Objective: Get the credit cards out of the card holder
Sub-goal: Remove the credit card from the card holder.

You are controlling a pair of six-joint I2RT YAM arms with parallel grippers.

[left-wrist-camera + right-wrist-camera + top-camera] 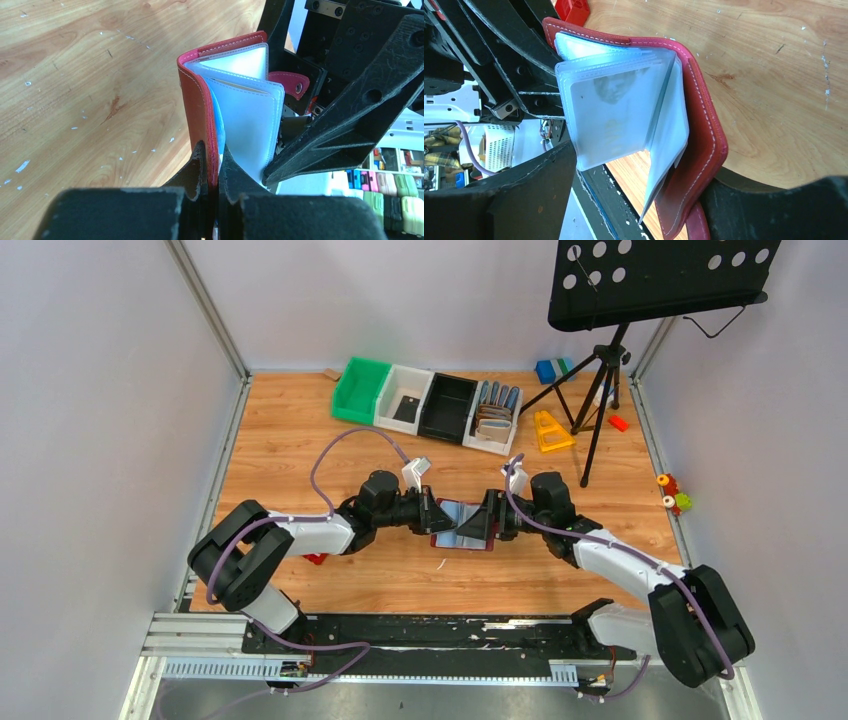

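The card holder (462,527) is a maroon-red leather wallet held off the wooden table between both arms. It hangs open, its clear plastic sleeves (619,115) fanned out. My left gripper (437,518) is shut on the red cover (197,100), pinched between the two fingertips (214,170). My right gripper (487,525) is open, its jaws standing wide around the sleeves and the other cover (704,130). That cover rests against one finger (774,210). A pale card seems to sit in the front sleeve; no other credit cards show.
At the back stand a green bin (362,390), a white bin (392,400) with a dark flat rectangle (407,408), a black bin (447,405) and a bin of upright wallets (495,412). A tripod stand (600,390) and a yellow piece (548,430) stand back right. A small red block (316,558) lies beneath the left arm.
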